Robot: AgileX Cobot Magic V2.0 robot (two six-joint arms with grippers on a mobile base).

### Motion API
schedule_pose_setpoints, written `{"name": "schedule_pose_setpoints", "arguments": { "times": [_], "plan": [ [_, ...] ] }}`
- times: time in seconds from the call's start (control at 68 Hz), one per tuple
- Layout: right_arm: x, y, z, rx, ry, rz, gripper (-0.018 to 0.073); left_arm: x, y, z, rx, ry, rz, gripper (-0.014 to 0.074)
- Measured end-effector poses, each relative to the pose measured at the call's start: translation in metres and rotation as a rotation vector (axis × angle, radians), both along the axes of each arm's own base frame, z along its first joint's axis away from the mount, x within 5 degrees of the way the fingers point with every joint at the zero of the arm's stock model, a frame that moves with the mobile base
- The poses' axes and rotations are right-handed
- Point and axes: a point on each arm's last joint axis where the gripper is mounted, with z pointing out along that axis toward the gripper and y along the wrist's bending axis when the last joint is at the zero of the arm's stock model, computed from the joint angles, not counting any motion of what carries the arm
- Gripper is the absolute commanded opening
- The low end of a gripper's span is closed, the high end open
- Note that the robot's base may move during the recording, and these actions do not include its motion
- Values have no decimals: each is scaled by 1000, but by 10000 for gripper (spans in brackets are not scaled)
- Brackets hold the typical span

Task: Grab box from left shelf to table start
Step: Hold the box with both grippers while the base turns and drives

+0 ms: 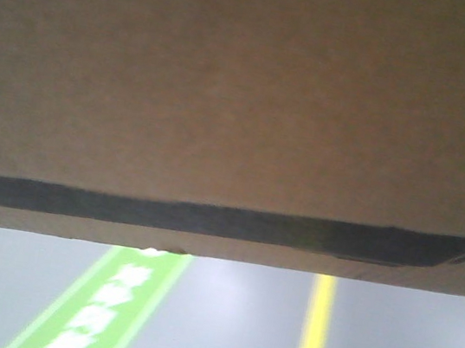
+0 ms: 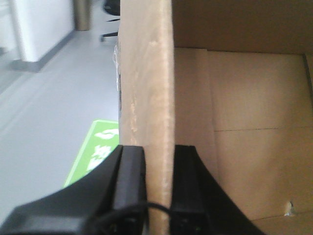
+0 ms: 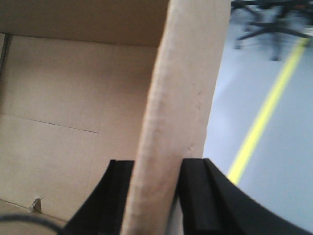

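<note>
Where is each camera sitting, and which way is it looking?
Front view: on the robot's front, facing the box close up, floor beneath; no robot parts show.
Left wrist view: behind the left hand, looking along its fingers clamped on a box wall.
Right wrist view: behind the right hand, clamped on another box wall.
Shared: both wrist views see inside the box.

Box [image 1: 245, 88] blocks ahead — floor [image 1: 226, 331] open below.

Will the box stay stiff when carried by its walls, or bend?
The box is probably light: its visible inside looks empty. The left gripper and right gripper each pinch one thin cardboard wall, so these may flex. Matte cardboard probably resists slipping.
</note>
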Motion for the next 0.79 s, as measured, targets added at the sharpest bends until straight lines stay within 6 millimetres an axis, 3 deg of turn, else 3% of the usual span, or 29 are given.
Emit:
{"name": "schedule_pose_setpoints", "arguments": {
  "times": [0.794],
  "plan": [
    [0, 0, 0, 0, 0, 0, 62, 0, 0, 0, 0, 0, 0, -93]
  ]
}}
